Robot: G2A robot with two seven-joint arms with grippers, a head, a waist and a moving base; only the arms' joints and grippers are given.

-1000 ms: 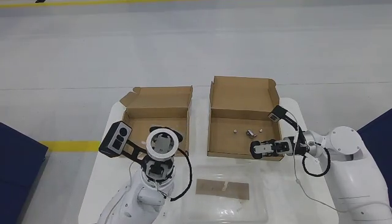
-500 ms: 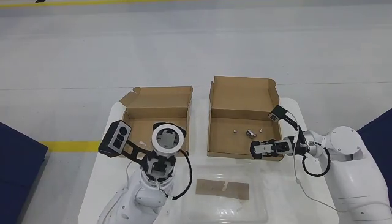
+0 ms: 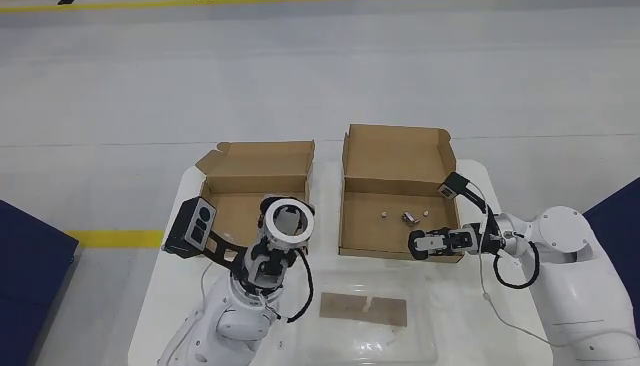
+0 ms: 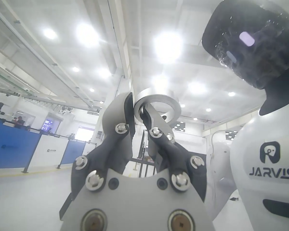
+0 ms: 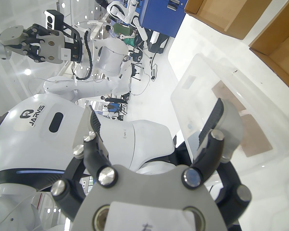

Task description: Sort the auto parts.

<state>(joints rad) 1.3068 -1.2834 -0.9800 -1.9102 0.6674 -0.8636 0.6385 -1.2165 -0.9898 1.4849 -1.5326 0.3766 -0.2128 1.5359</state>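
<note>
My left gripper [image 4: 137,111] is shut on the rim of a shiny metal ring [image 4: 159,99], one finger outside and one inside it. In the top view the left gripper [image 3: 270,248] points upward and holds the ring [image 3: 288,202] raised above the near right corner of the left cardboard box [image 3: 225,171]. My right gripper [image 3: 413,243] hangs open and empty at the front edge of the right cardboard box [image 3: 395,161], which holds three small parts [image 3: 409,217]. The right wrist view shows its spread fingers [image 5: 92,120] and, farther off, the left gripper [image 5: 8,46].
A clear plastic bin [image 3: 420,341] with a brown cardboard sheet [image 3: 362,308] in it stands at the table's near edge, also visible as the bin [image 5: 195,73] from the right wrist. The white table [image 3: 325,216] has bare room between the boxes.
My left gripper has carried the ring to the right and a little farther from me, toward the left box's near right corner. The right arm has kept still.
</note>
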